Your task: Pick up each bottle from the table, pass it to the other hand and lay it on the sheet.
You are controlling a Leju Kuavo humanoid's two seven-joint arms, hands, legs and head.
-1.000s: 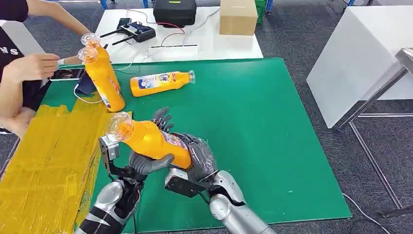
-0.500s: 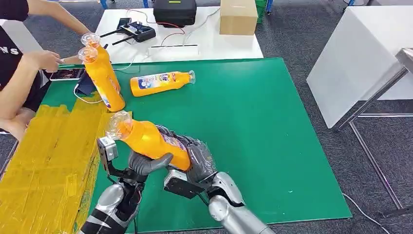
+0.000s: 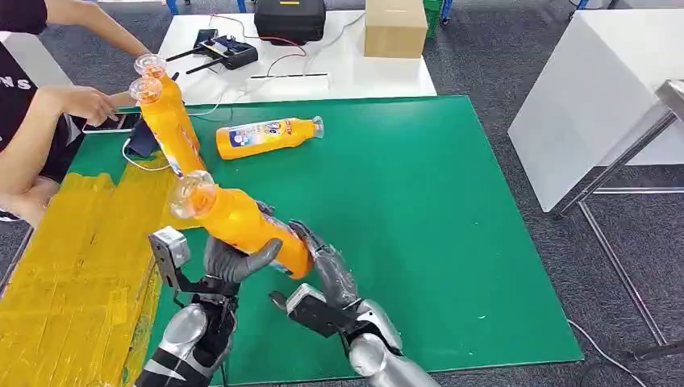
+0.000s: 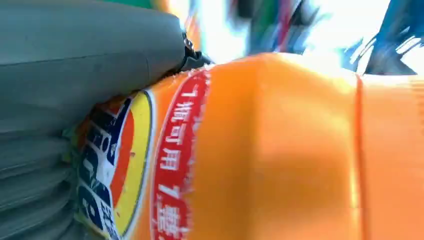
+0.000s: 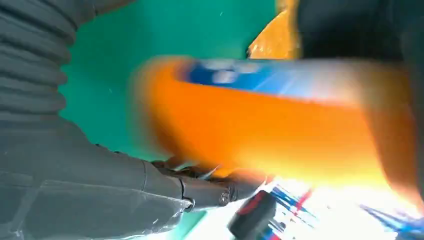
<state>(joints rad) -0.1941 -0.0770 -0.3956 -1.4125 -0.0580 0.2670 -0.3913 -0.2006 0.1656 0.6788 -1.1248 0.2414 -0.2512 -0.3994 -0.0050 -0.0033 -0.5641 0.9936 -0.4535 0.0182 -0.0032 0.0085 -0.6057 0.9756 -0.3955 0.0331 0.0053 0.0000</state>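
Head view: left robot hand (image 3: 234, 260) is gripping the tilted orange bottle (image 3: 242, 224), cap pointing to ten o'clock; right robot hand (image 3: 327, 266) is raised open-fingered beside its base.

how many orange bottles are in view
4: one held in the left hand over the mat, bottle; one lying at the mat's far side; two upright at its far left corner, one partly hidden behind the other.

Chinese characters "瓶可用" in white on the red band of the held bottle's label (image 4: 175, 150)
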